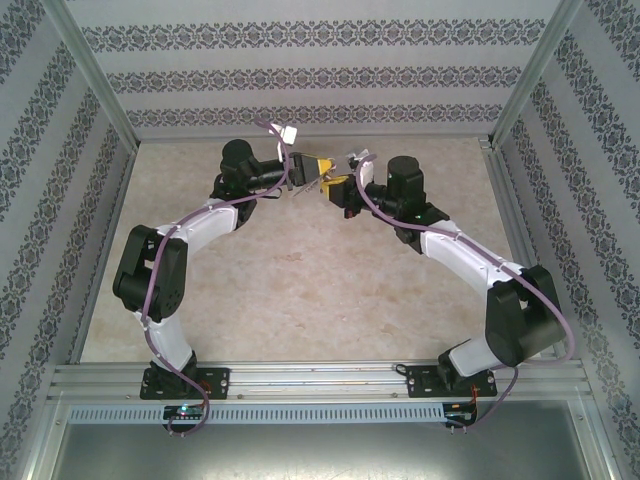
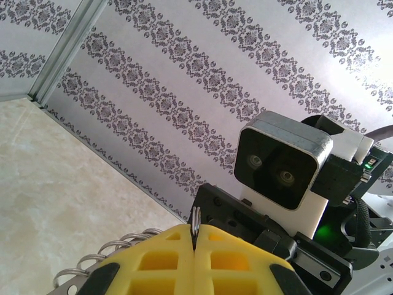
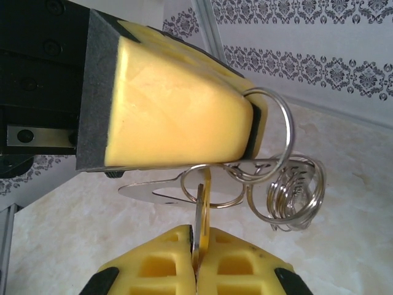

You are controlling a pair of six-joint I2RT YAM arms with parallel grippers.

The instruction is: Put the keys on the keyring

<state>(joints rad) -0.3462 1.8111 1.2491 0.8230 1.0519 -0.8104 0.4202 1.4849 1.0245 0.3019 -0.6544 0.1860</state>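
You are working in a booth whose walls point(image 1: 320, 75) carry grey damask stripes, over a pale marbled table point(image 1: 300, 300). Your two arms bend in from the near rail and meet above the far middle of that table, tips almost touching.

On the left, your left gripper point(image 2: 194, 236) is clenched. Its yellow fingers point(image 2: 153, 264) press together on a thin dark wire of the keyring point(image 2: 195, 224), which stands edge-on out of the seam between them. From the right wrist, that wire reads as a large silver loop reaching past the left finger's tip. A tangle of smaller coiled rings point(image 3: 295, 196) hangs from it, below and to the right, in the air above the table. A flat silver blade point(image 3: 150, 190) lies level just under the left finger, caught in the same loops.

To the right, your right gripper point(image 3: 198, 249) is clenched too. It pinches the key point(image 3: 200, 212), a thin flat piece seen edge-on and tinged yellow, upright and touching the rings. The right wrist's camera point(image 2: 282, 163) faces the left gripper from just beside it.
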